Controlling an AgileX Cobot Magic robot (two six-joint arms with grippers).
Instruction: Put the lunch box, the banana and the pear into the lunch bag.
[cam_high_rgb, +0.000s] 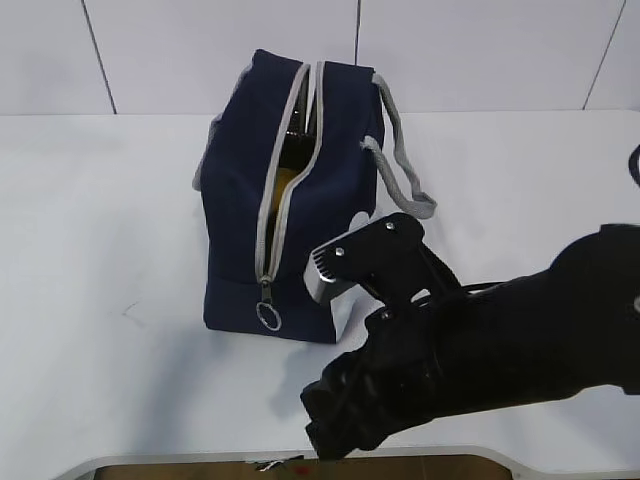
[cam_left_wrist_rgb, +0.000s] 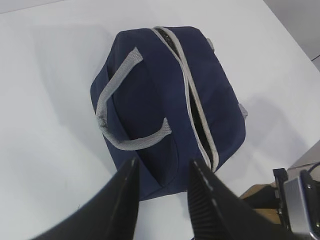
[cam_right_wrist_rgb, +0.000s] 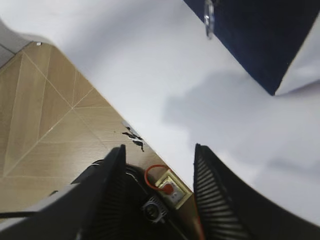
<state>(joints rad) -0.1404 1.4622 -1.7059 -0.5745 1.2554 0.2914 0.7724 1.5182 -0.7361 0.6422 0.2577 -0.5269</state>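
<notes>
- A boxy navy-blue fabric lunch bag (cam_high_rgb: 300, 200) stands on the plain white surface (cam_high_rgb: 100, 250), set toward the back and middle of the exterior view.
- Its grey-edged zipper (cam_high_rgb: 275, 190) runs over the top and down the near end; the slit gapes open for most of its length.
- Through that gap a patch of yellow (cam_high_rgb: 283, 183) shows inside the bag; whether it is the banana or the pear cannot be told.
- A silver ring pull (cam_high_rgb: 267, 314) hangs from the zipper slider low on the near end of the bag, close to the surface.
- Two grey woven strap handles droop over the bag's sides; one (cam_high_rgb: 400, 165) loops down on the right in the exterior view, the other (cam_left_wrist_rgb: 122, 107) lies slack across the side panel in the left wrist view.
- A white lower corner panel (cam_right_wrist_rgb: 302, 75) of the bag shows in the right wrist view, beside the navy cloth.
- The left pincer (cam_left_wrist_rgb: 162, 200) hovers above the bag's near side, its two black ribbed fingers (cam_left_wrist_rgb: 207, 200) parted and holding nothing.
- The right pincer (cam_right_wrist_rgb: 160, 195) hangs over the front edge of the surface, well apart from the bag, jaws spread and empty; below it lie a wooden floor (cam_right_wrist_rgb: 45, 115) and some dark equipment with a red wire.
- In the exterior view the black right arm (cam_high_rgb: 480, 350) reaches in from the right, its silver wrist camera block (cam_high_rgb: 330, 275) in front of the bag's lower corner.
- No lunch box is visible outside the bag.
</notes>
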